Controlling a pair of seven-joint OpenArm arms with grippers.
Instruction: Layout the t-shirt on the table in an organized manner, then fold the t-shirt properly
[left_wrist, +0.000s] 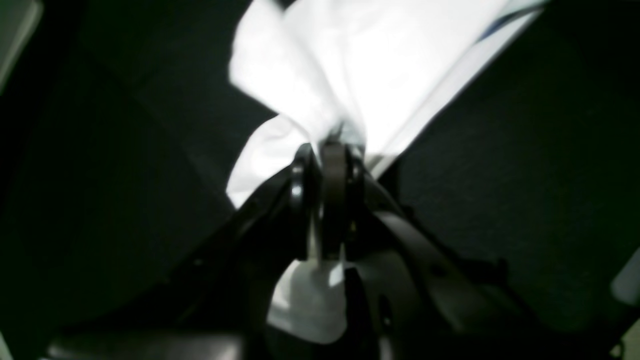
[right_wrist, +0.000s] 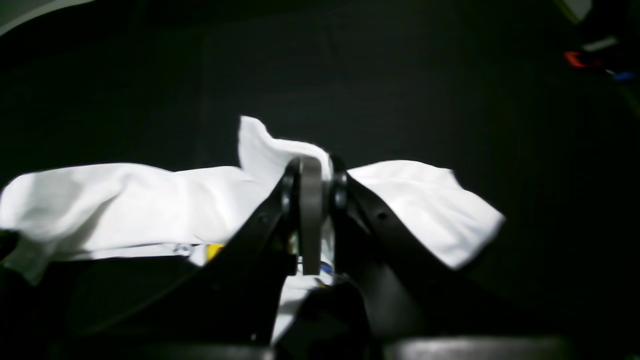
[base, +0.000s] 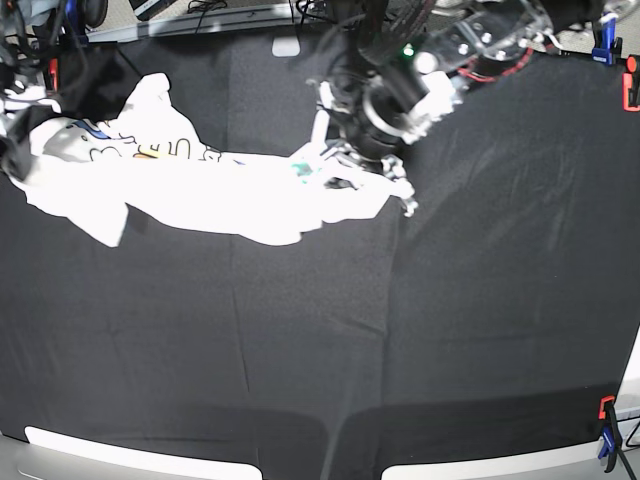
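The white t-shirt (base: 230, 190) is stretched in a long bunched band across the far left half of the black table (base: 450, 300), with its coloured lettering showing near the left end. My left gripper (base: 335, 167) reaches down from the far side and is shut on the shirt's right end. The left wrist view shows that gripper (left_wrist: 330, 147) pinching a gathered fold of the t-shirt (left_wrist: 380, 60). My right gripper (right_wrist: 312, 167) is shut on an edge of the t-shirt (right_wrist: 125, 205), with cloth spreading to both sides of it.
An orange clamp (base: 630, 92) and a blue clamp (base: 603, 42) sit at the far right edge. Another orange and blue clamp pair (base: 606, 432) is at the near right corner. Bare black cloth (base: 300, 350) covers the near half of the table.
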